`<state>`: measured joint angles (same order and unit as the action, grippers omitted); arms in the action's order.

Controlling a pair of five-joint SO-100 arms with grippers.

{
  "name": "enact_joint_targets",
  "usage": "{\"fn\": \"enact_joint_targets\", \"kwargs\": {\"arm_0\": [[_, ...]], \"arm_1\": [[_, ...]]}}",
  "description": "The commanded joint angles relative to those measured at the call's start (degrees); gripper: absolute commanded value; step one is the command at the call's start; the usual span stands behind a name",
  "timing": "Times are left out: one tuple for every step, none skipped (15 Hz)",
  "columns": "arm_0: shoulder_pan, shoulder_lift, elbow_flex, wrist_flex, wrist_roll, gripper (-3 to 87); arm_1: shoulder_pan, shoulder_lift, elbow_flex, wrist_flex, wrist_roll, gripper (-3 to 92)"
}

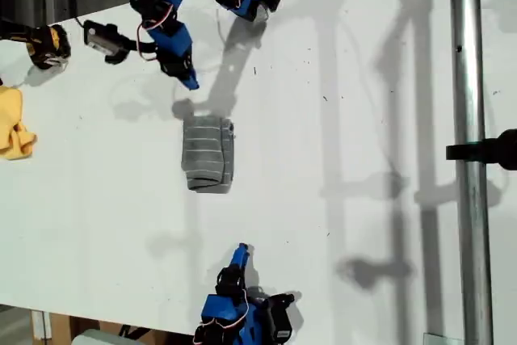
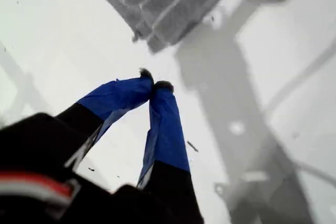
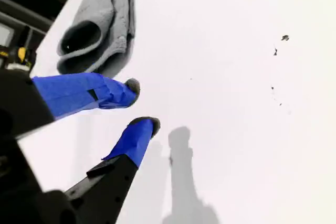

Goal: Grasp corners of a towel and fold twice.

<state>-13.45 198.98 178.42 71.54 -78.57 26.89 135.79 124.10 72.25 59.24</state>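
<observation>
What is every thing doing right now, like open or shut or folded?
towel: folded up small, lying free, nothing holding it.
my first gripper: shut, holding nothing.
my second gripper: open, holding nothing.
yellow cloth: crumpled in a heap.

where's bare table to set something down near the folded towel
Widest free patch: white table between the folded grey white-striped towel and the metal pole at the exterior view's right. Also bare: between the towel and the crumpled yellow cloth on that view's left. Crowded: directly above and below the towel in that view, where my two blue grippers sit, and the top left corner's clutter.
</observation>
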Motion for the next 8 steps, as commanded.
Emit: {"fn": "enact_joint_targets", "kwargs": {"arm_0": [[-0.3, 0.2, 0.3, 2.5, -9.9, 8.7], [-0.4, 0.1, 0.3, 2.5, -3.0, 8.7], [-0.4, 0.1, 0.3, 2.5, 6.3, 8.7], [-0.1, 0.1, 0.3, 2.5, 13.7, 8.7], [0.1, 0.1, 0.3, 2.5, 22.3, 8.7], [-0.2, 0.1, 0.3, 2.5, 23.0, 8.7], [-0.2, 0.1, 0.3, 2.5, 22.1, 8.7], [-0.2, 0.1, 0.3, 2.5, 22.2, 8.7]], "arm_1": [[-2.1, 18.7, 17.9, 0.4, 7.2, -0.2], [-3.7, 25.8, 24.3, 1.0, 10.5, -0.2], [-4.8, 32.3, 29.6, 2.4, 13.4, -0.2], [-5.5, 39.1, 33.7, 5.4, 15.8, -0.2], [-6.5, 49.0, 38.1, 8.0, 16.7, -0.2], [-8.0, 52.3, 40.7, 8.7, 20.2, -0.2], [-7.8, 52.0, 42.9, 8.4, 21.1, 0.5], [-8.1, 52.0, 42.9, 8.4, 21.3, 3.6]]}}
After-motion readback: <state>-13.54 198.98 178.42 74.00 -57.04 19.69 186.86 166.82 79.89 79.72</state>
